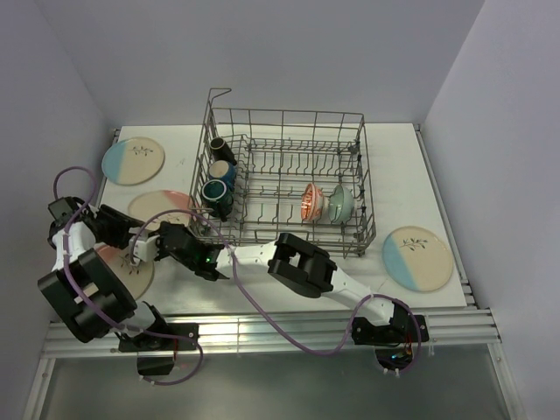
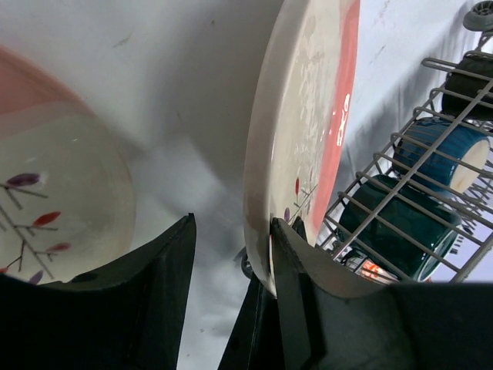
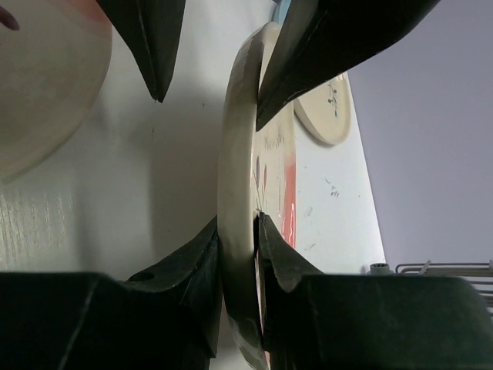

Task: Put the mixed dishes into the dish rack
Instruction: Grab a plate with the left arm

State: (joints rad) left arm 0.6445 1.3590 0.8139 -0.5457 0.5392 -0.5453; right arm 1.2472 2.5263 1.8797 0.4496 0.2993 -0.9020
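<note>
The right gripper [image 3: 237,231] pinches the rim of a tilted round cream-and-pink plate [image 3: 237,146]. The left gripper [image 2: 231,223] stands parted, with one finger touching it.

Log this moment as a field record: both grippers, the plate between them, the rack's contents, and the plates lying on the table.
left gripper: open, fingers either side of the plate's rim
right gripper: shut on pink-and-cream plate, gripped at the rim
dish rack: dark mug, teal-blue mug, dark teal mug, orange-red bowl, pale green bowl
table: back-left blue-and-cream plate, right blue-and-cream plate, second pink-and-cream plate by the left arm
</note>
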